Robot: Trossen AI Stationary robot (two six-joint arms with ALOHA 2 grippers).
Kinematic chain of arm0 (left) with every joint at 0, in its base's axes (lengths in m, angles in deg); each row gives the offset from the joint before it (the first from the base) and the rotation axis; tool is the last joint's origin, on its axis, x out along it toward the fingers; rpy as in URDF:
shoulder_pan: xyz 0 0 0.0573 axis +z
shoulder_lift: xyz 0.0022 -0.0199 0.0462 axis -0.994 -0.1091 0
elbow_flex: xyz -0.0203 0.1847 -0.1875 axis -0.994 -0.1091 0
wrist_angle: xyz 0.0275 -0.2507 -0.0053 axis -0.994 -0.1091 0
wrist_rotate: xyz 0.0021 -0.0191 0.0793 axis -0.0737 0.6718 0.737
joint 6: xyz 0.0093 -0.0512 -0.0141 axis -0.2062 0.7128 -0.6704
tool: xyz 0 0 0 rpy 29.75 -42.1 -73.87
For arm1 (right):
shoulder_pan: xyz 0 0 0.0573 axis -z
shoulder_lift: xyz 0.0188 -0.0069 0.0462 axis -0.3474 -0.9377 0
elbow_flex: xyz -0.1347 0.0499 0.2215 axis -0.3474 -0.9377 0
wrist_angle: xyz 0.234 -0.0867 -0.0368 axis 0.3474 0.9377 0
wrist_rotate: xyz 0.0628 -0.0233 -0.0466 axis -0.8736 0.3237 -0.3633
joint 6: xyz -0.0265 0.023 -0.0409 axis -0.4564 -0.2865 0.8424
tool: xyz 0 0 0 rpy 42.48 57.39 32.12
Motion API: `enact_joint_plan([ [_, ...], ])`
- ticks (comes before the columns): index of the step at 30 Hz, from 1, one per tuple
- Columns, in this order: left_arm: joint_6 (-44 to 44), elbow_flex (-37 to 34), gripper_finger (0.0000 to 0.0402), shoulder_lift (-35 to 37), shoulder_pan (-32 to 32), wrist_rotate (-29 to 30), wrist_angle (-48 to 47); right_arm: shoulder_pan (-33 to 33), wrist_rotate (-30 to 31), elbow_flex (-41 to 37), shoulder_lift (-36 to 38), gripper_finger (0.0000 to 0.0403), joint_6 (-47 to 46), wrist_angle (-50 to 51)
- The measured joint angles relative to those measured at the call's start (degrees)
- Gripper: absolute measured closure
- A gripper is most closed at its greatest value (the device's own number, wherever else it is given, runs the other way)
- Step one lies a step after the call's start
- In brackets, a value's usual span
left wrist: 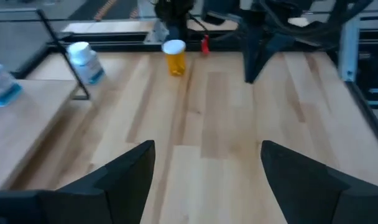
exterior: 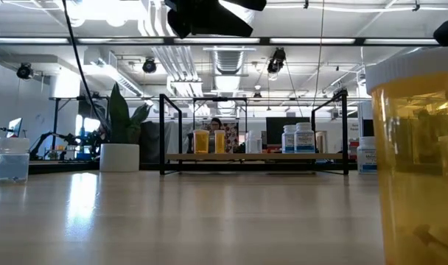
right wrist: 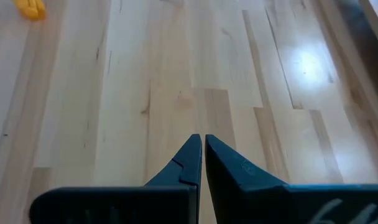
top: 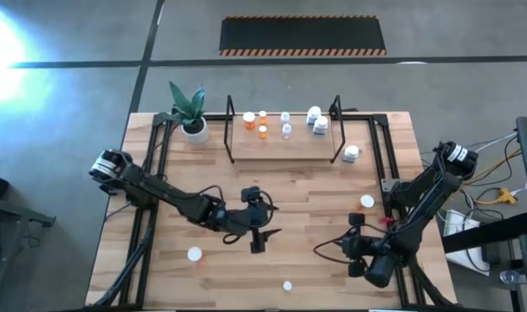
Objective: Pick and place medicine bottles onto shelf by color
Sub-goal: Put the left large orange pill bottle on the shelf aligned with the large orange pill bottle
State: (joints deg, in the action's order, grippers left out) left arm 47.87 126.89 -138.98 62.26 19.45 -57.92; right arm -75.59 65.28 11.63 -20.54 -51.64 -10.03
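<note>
My left claw [top: 258, 240] hangs over the table's centre, its two fingers [left wrist: 108, 180] spread wide and holding nothing; my right claw [top: 361, 256] waits near the table's 5 o'clock corner, fingers pressed together on nothing. The shelf [top: 281, 143] stands at the table's 12 o'clock edge. On it, sorted by colour: three orange bottles [top: 256, 121] toward its 9 o'clock end, two clear bottles [top: 285, 124] at its middle, white bottles [top: 317, 121] toward its 3 o'clock end. One more white bottle [top: 351, 153] sits at the shelf's 3 o'clock end, just off the board on the table. Also loose on the table: an orange bottle [top: 367, 202] at 3 o'clock, a clear bottle [top: 194, 254] at 8 o'clock, another orange one [top: 287, 285] at 6 o'clock. By my judgement, the sorting is well past half done, four placements left.
</note>
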Motion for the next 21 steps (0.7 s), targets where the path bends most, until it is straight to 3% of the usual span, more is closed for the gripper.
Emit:
enact_joint_plan([
  [6, -2.07, 0.11, 0.0126, 0.01, 0.51, -4.82, 0.31, 0.00, 0.39, 0.00, 1.35, 0.0390, 0.69, -0.33],
  [12, -3.32, 0.69, 0.0126, -0.32, 1.03, -7.04, 9.25, 0.02, 0.57, 0.00, 1.35, 0.0390, 2.17, -2.55],
  [14, -3.91, 2.16, 0.0126, -0.30, 1.24, -11.87, 3.39, 0.02, 0.58, 0.00, 1.35, 0.0390, 2.17, -3.08],
  [17, -4.07, 5.88, 0.0126, 0.03, -0.05, -16.84, -12.66, 0.02, 0.59, 0.00, 1.33, 0.0390, 2.44, -3.10],
  [21, 8.17, 11.18, 0.0126, 0.12, -3.56, -17.57, -36.31, 0.02, 0.73, 0.00, 1.33, 0.0390, 3.05, -3.14],
])
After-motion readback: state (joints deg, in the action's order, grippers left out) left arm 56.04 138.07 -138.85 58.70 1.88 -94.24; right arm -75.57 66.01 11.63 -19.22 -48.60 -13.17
